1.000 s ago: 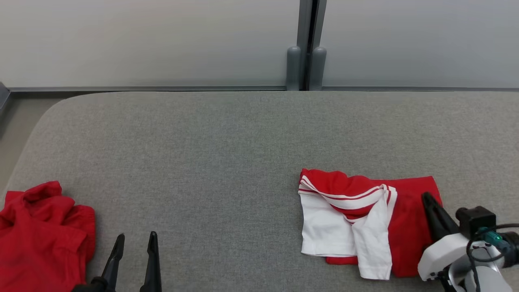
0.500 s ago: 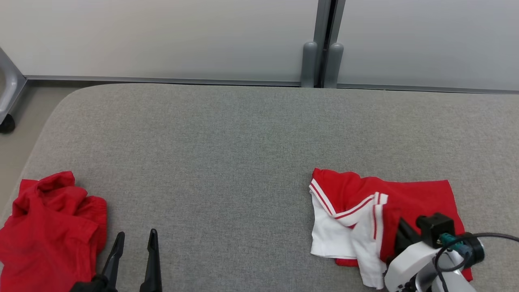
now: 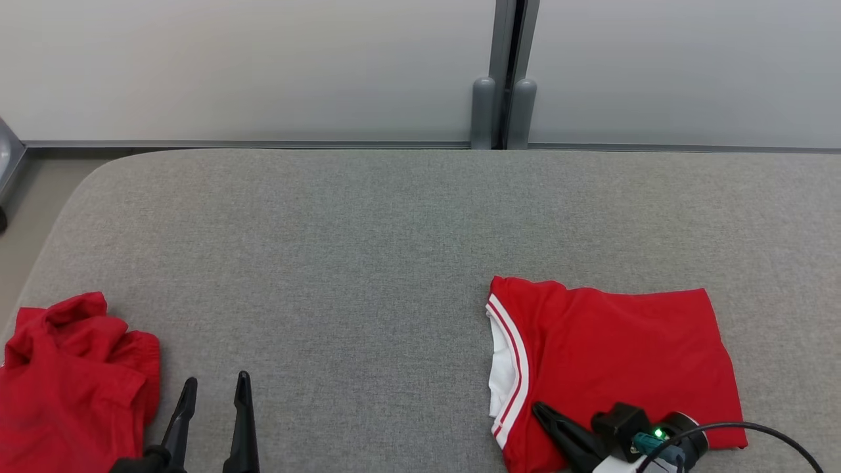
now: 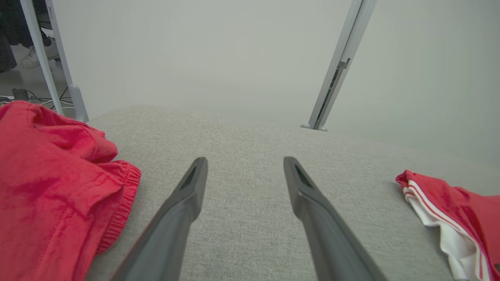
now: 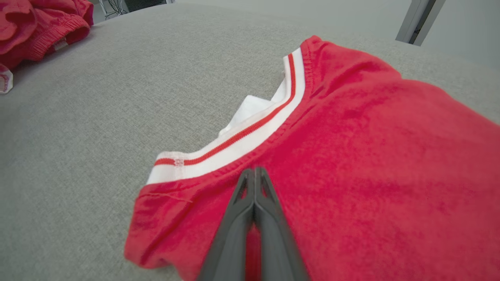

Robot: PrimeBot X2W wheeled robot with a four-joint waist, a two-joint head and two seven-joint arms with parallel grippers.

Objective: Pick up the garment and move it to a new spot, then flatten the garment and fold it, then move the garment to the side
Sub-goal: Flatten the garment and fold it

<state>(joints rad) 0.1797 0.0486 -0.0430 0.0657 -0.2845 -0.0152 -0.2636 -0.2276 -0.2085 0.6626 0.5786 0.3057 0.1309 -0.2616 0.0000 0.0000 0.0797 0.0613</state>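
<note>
Folded red garment (image 3: 611, 355) lies on the right of the grey worktop (image 3: 328, 249). My right gripper (image 3: 540, 412), fingers pressed together, has its tips over the garment's near edge beside the striped collar. My left gripper (image 3: 215, 387) hangs wide open and empty, well apart

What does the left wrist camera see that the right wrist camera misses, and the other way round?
Left wrist view, not the right: the left gripper, its fingers spread wide, and a person's shoe on the floor beyond the table. Right wrist view, not the left: the right gripper, fingers shut, tips on the folded garment. Both: the grey table, the folded garment with its white striped edge, and the crumpled red garment.
</note>
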